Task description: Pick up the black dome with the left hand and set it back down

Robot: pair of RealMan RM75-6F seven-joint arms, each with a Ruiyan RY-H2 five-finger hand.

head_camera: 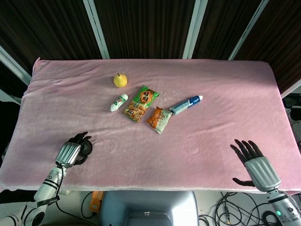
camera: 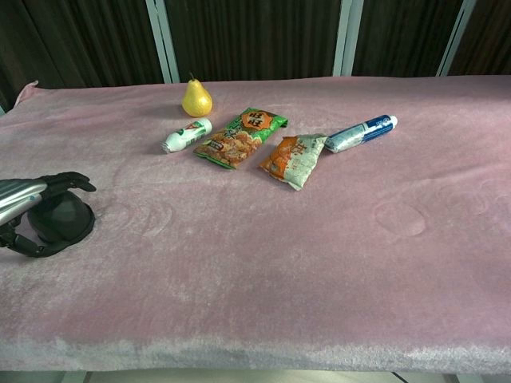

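Observation:
The black dome (head_camera: 87,149) (camera: 64,220) sits flat on the pink cloth near the table's front left corner. My left hand (head_camera: 70,152) (camera: 22,196) arches over the dome's left side. Its fingers (camera: 69,183) are spread and raised just off the dome's top, and the thumb lies low on the cloth in front of it. Nothing is gripped. My right hand (head_camera: 256,162) hovers at the front right edge with fingers spread and empty; only the head view shows it.
Toward the back middle of the pink cloth (head_camera: 211,132) lie a yellow pear (head_camera: 120,80), a small white bottle (head_camera: 118,102), a green snack packet (head_camera: 141,103), an orange packet (head_camera: 159,119) and a blue-white tube (head_camera: 186,104).

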